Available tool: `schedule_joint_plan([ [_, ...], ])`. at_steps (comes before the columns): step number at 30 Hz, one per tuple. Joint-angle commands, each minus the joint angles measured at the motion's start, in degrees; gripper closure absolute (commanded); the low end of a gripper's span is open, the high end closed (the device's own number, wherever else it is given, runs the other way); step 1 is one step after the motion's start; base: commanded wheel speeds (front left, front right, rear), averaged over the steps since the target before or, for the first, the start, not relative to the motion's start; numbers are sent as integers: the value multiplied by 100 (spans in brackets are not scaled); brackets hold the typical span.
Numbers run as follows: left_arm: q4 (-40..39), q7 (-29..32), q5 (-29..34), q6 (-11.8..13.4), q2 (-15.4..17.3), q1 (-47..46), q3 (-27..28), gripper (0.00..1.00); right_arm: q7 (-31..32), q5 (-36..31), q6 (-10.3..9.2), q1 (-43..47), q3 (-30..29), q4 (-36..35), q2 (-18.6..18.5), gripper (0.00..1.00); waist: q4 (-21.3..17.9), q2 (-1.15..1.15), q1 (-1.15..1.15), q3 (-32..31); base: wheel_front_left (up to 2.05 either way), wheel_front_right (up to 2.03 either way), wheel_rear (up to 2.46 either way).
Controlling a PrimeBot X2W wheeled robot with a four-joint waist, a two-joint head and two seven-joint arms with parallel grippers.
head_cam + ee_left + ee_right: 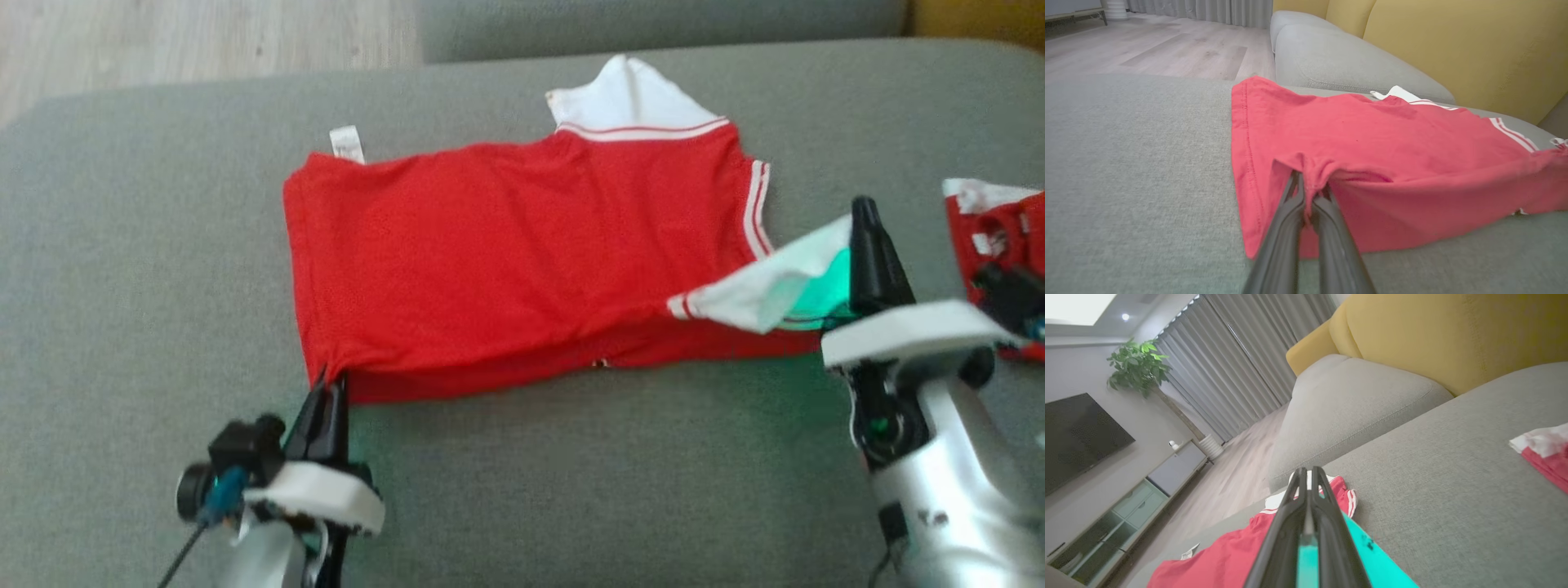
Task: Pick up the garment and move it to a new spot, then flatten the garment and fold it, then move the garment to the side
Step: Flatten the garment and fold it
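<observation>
Grey cushion (122, 286): left fingers (1286, 220) pinch garment (490, 261) hem (1306, 171); right fingers (872, 261) seemingly clamp sleeve (767, 290).

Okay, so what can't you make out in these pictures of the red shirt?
Care label: print too small and blurred, head view.
Second red-and-white cloth: cut off by the right edge, head view.
Red shirt: underside covered by its own top layer.
Right gripper: where it pinches the white sleeve is covered by its own fingers, right wrist view.

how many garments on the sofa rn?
2. Red shirt spread on the grey cushion; second red-and-white garment at the head view's right edge, partly cut off. More may be out of frame.
</observation>
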Motion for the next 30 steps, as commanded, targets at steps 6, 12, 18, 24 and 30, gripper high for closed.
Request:
schedule_joint_plan([
  [6, 443, -30, -10, 127, 25, -973, 52, 100, -263, -517, -4, -1134, 25, 909, 78, 100, 157, 0, -2, 480, 0, 0, 0],
  [12, 643, -30, -4, 624, 25, -1246, 103, 0, -488, -1346, -4, -1487, 52, 1305, 21, 0, 182, 0, -2, 494, 0, 0, 0],
  [18, 94, -30, 238, 1116, 25, -731, 266, 0, -498, -2824, -4, -761, -411, 361, 120, 0, 172, 0, -2, 309, 0, 0, 0],
  [24, -208, -30, 328, 1289, 25, -87, 299, 0, -499, -3457, -4, 161, -584, -39, 367, 0, 182, 0, -2, 33, 0, 0, 0],
  [30, -399, -30, 482, 1332, 25, 451, 294, 0, -500, -3709, -4, 798, -554, -90, 465, 0, 210, 0, -2, -312, 0, 0, 0],
])
